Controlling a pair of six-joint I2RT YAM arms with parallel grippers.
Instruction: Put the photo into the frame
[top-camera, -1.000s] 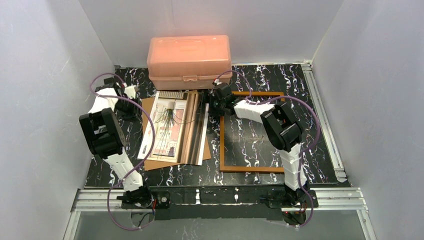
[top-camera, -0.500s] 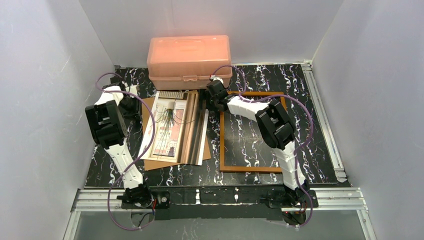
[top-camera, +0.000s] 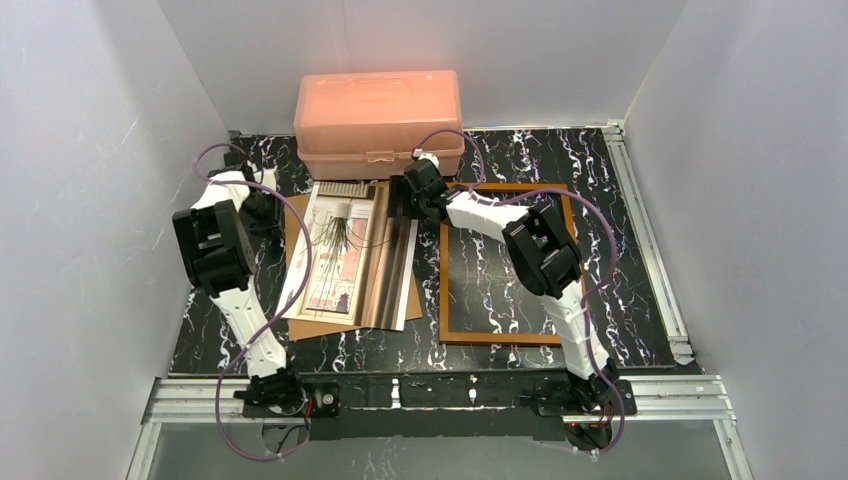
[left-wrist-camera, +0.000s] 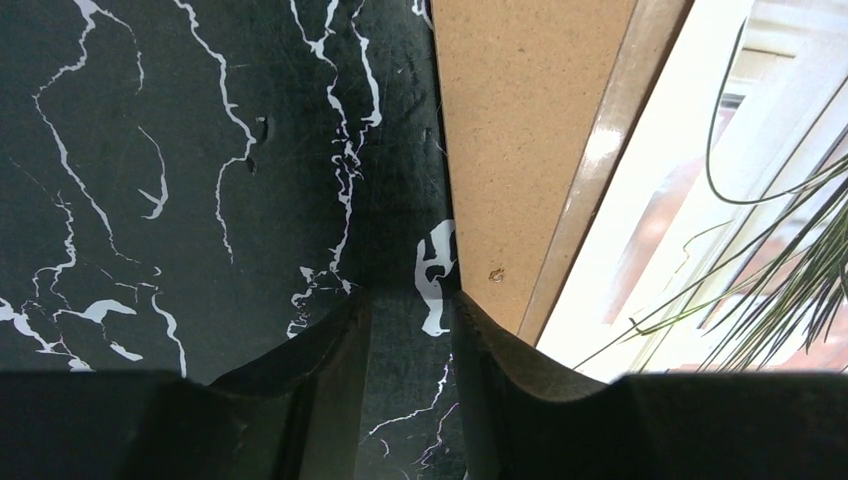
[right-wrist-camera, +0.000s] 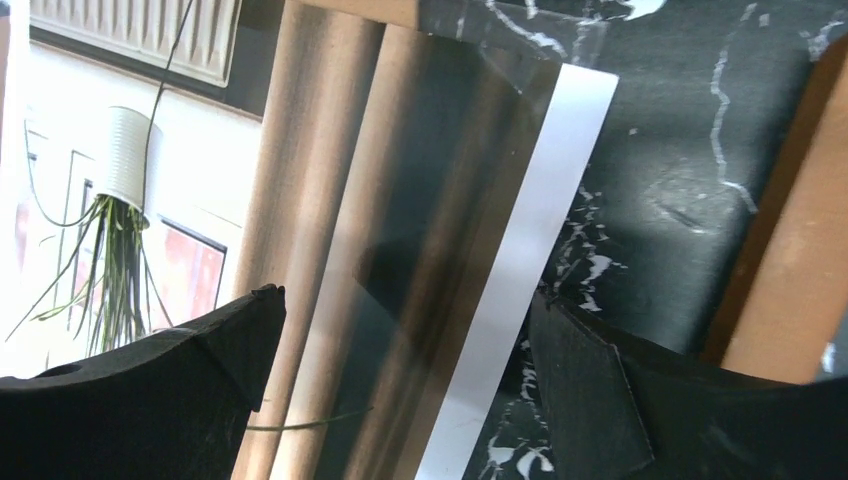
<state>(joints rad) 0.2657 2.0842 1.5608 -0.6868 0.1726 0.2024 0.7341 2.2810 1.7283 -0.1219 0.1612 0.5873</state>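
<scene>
At the far edge a pink box (top-camera: 378, 110) stands behind the photo (top-camera: 330, 250), which lies face up on a brown board (top-camera: 300, 325), long axis running away from me. The frame (top-camera: 441, 290) lies flat just right, a tabletop (top-camera: 428, 262) strip between. My right tool (top-camera: 402, 200) gapes wide over the photo's right edge, empty; my left tool (top-camera: 262, 212), part open and empty, sits beside the board.

The left arm (top-camera: 212, 250) and right arm (top-camera: 540, 250) share white shells broken by chunky black joint blocks. A thin purple cable (top-camera: 306, 262) loops loosely along each one. The bases (top-camera: 275, 392) are black. The left claw (left-wrist-camera: 410, 310) and right claw (right-wrist-camera: 405, 300) have matte black, angular fingers (left-wrist-camera: 330, 365)
</scene>
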